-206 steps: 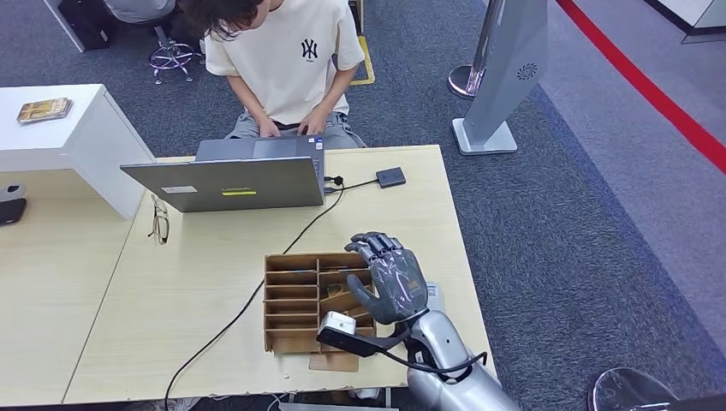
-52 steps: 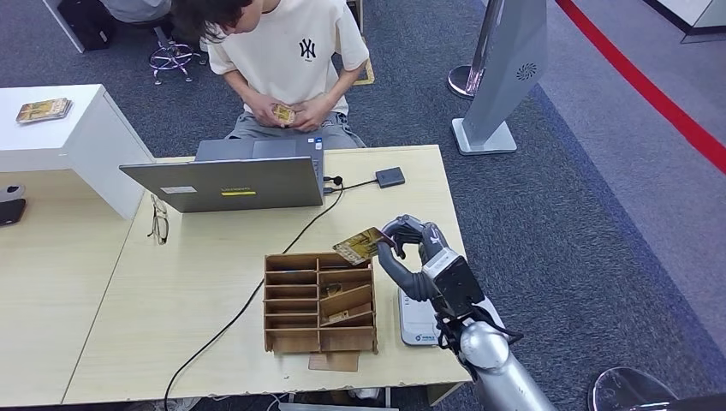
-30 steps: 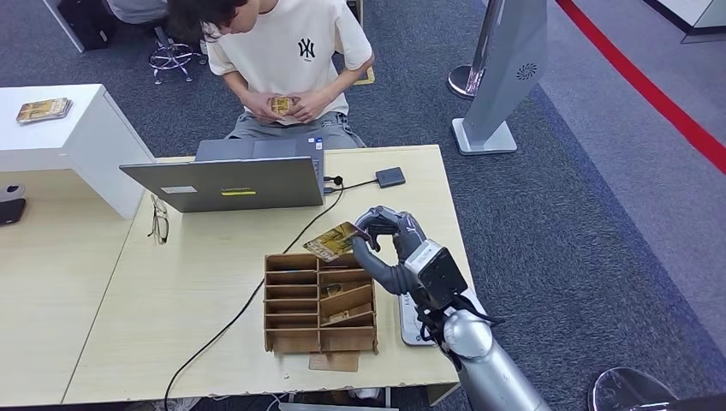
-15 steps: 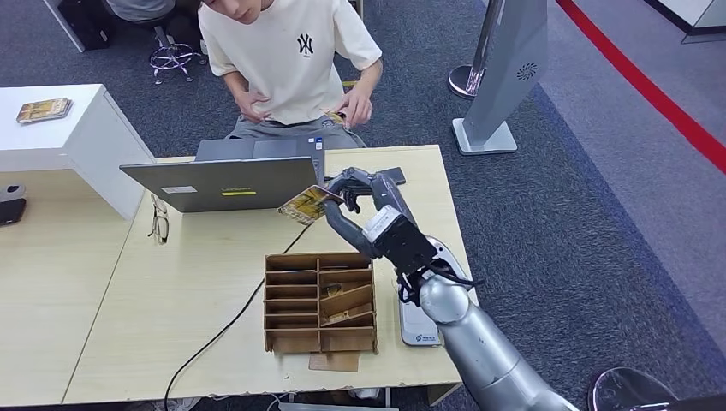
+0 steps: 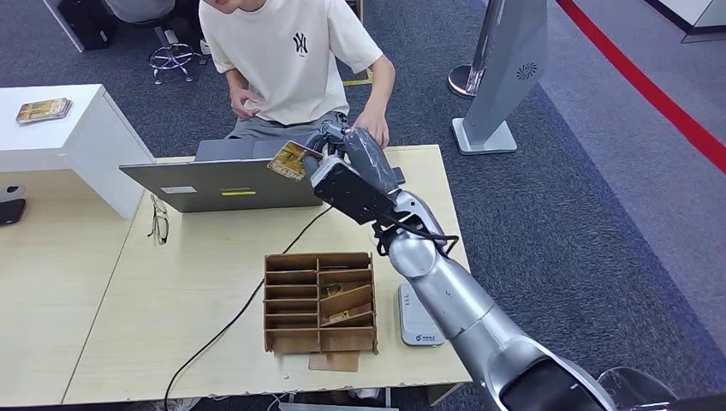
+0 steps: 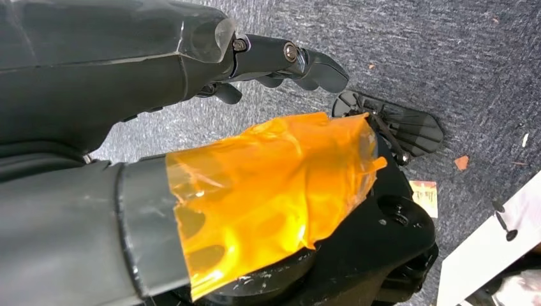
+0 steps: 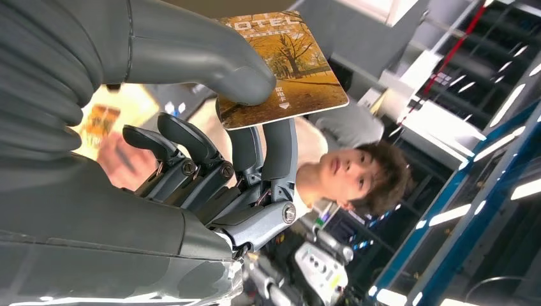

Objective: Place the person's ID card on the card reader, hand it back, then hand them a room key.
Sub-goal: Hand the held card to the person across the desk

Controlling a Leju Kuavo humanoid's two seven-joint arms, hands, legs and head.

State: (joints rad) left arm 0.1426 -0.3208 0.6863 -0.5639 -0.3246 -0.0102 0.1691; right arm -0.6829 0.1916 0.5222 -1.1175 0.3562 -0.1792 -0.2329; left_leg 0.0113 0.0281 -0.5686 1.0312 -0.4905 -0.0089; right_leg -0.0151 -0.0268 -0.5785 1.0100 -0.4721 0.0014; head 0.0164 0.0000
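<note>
A light wooden table (image 5: pixel 197 282) carries an open grey laptop (image 5: pixel 227 180) at its far edge, glasses (image 5: pixel 160 220) just left of it, a black cable (image 5: pixel 248 300) running across, a small black box (image 5: pixel 395 175) partly behind the arm, a wooden divided organizer (image 5: pixel 318 301) near the front, and a white card reader (image 5: pixel 417 318) just beside it.

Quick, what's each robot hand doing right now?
Left hand: holding nothing; it is open.
Right hand: holding a room key card, pinched between thumb and fingers, held out toward the person.
</note>
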